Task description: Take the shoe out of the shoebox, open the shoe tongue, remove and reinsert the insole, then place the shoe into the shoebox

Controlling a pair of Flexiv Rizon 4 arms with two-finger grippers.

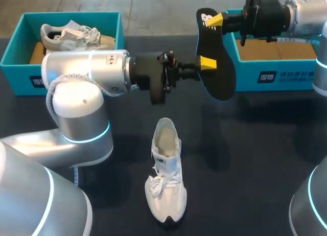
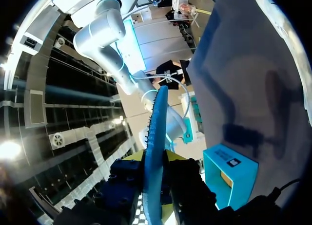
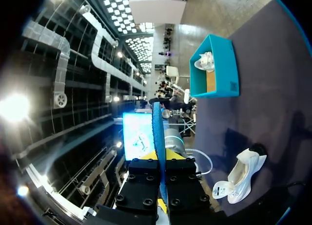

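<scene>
I have the flat black foam insole [image 1: 220,77] pinched by both arms above the dark tabletop [image 1: 245,159]: left end effector [image 1: 207,64] mid-length, right end effector [image 1: 214,20] at its far end, likely a handover. The white lace-up sneaker [image 1: 166,177] waits below, mouth open for reinsertion.

Bright overhead lighting here, pretty even; soft shadows sit on the dark table [image 1: 265,154] beneath the insole [image 1: 219,83] and the white shoe [image 1: 166,180].
</scene>
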